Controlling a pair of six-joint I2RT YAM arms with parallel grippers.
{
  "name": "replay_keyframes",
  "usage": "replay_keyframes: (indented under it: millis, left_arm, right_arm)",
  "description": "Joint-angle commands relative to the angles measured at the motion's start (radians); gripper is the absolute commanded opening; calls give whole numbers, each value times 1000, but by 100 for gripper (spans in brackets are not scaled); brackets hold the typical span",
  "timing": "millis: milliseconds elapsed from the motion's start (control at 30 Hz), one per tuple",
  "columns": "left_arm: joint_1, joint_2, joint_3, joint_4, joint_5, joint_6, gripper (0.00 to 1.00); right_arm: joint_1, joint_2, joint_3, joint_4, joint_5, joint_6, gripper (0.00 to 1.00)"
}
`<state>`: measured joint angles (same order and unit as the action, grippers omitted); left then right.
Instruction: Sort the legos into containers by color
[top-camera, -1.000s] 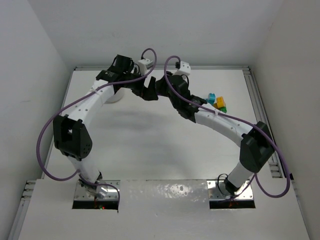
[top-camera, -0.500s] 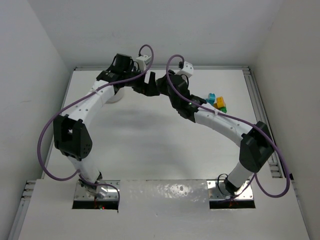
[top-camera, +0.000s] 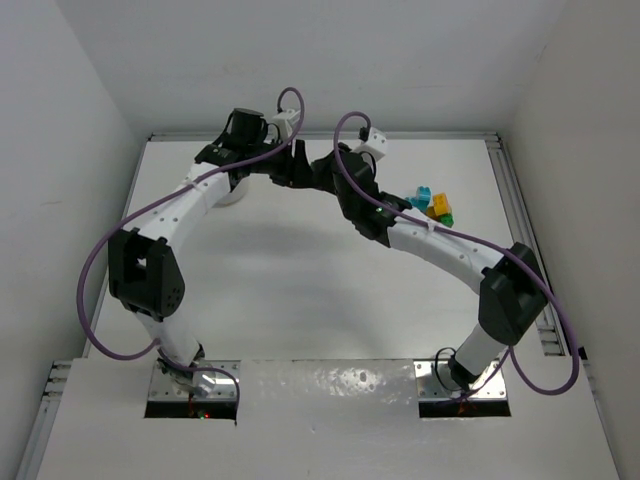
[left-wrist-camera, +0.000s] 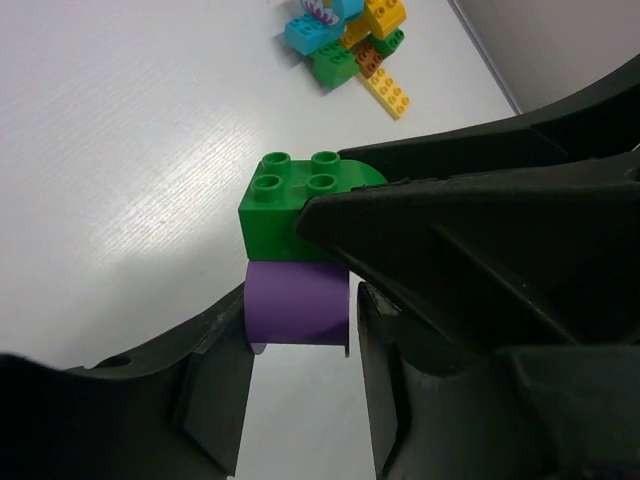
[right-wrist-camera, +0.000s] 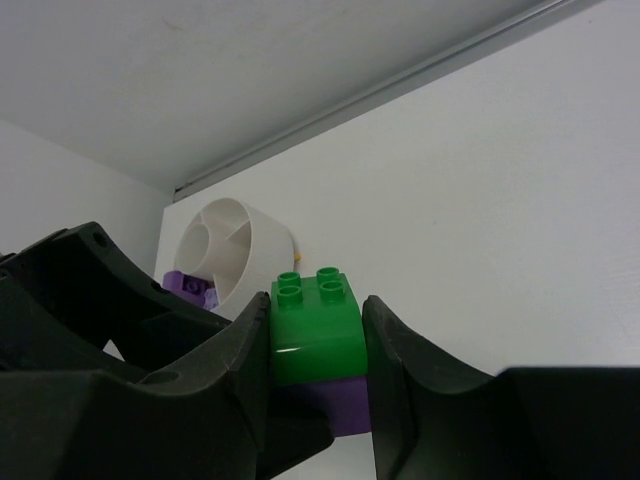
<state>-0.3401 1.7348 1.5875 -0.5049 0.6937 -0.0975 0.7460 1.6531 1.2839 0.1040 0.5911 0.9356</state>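
Green on top, purple beneath: two bricks stacked as one piece sit in the meeting point of both grippers. The green brick (right-wrist-camera: 315, 330), studs up, is pinched between the fingers (right-wrist-camera: 240, 370) of the right gripper (right-wrist-camera: 316, 345). Both pads press flat against its sides with no gap showing, so that grip is firm.

The purple brick (left-wrist-camera: 295, 295) lies directly under the green one, between the fingers (left-wrist-camera: 215, 390) of the left gripper (left-wrist-camera: 300, 320). These fingers stand narrowly apart and closely flank the purple brick. One pad looks to be against its side, while a thin pale sliver shows at the other. I cannot tell whether this gripper actually clamps it.

In the left wrist view, one black finger of the right gripper crosses in front of the green brick's lower corner. From above, the two grippers meet tip to tip and hide the stacked bricks.

Well beyond the left fingertips, a heap of loose bricks (left-wrist-camera: 350, 45) lies on the white table (left-wrist-camera: 130, 150), in teal, green, yellow and orange. Past the right fingertips and to their left stands the white divided bowl (right-wrist-camera: 225, 250). A small purple piece (right-wrist-camera: 188, 287) shows at its lower edge, though I cannot tell which compartment holds it.
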Motion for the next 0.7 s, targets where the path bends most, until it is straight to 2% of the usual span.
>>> replay_keyframes:
  millis: [0,100,200,233,367,467,567,667]
  left_arm:
    - [-17,-3,25,75,59,-21,39]
    - [-16,-6,16,86,66,-34,28]
    - [-16,-4,12,80,53,-31,12]
    - [-16,-6,11,75,50,-30,0]
    - [-16,-9,6,28,-31,21,0]
    - [-8,-12,5,-70,-156,148,0]
    - [3,-20,-4,-164,-261,271,0]
    - [9,-40,-21,-208,-298,337,0]
  right_arm:
    - [18,-16,-8,43,-36,17,0]
    - [16,-19,-21,42,-34,19,0]
    - [16,-29,-34,63,-36,20,0]
    - [16,-30,-34,65,-33,19,0]
    - [16,-38,-32,56,2,-15,0]
    - [6,-67,-50,46,85,-66,0]
    - [-42,-99,-74,34,104,-86,0]
    - [-97,-113,-90,0,96,-80,0]
